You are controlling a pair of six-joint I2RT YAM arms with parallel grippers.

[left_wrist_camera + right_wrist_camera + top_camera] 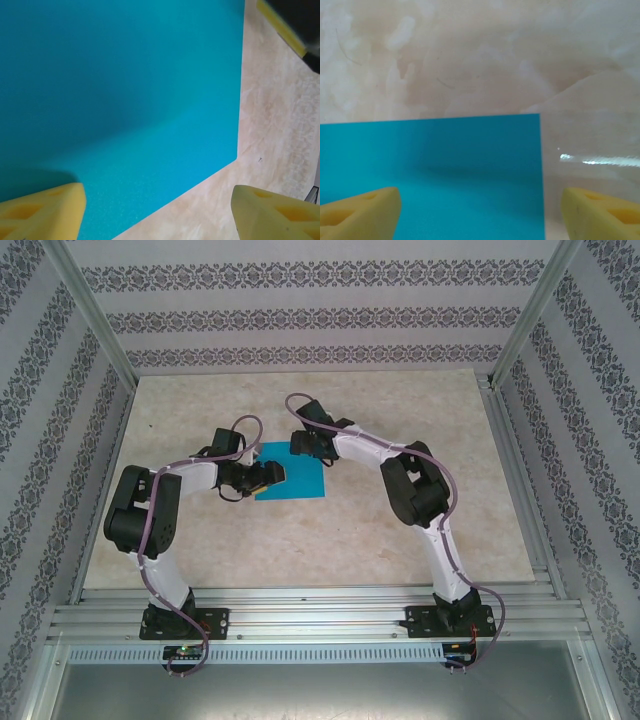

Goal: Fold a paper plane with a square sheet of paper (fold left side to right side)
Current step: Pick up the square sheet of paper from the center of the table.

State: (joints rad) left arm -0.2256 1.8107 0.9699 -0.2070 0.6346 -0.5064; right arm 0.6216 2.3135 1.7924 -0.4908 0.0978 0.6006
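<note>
Flat, uncreased square sheet of paper; left hand and right hand both open over its edges; fold not yet begun; next, probably pinch right side cleanly.

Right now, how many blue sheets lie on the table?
1. The sheet lies flat on the table, the left gripper over its left edge, the right gripper at its far edge. Another sheet beneath it could be hidden.

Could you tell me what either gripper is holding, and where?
Nothing is held; the left gripper and right gripper stand open over the flat blue paper.
</note>
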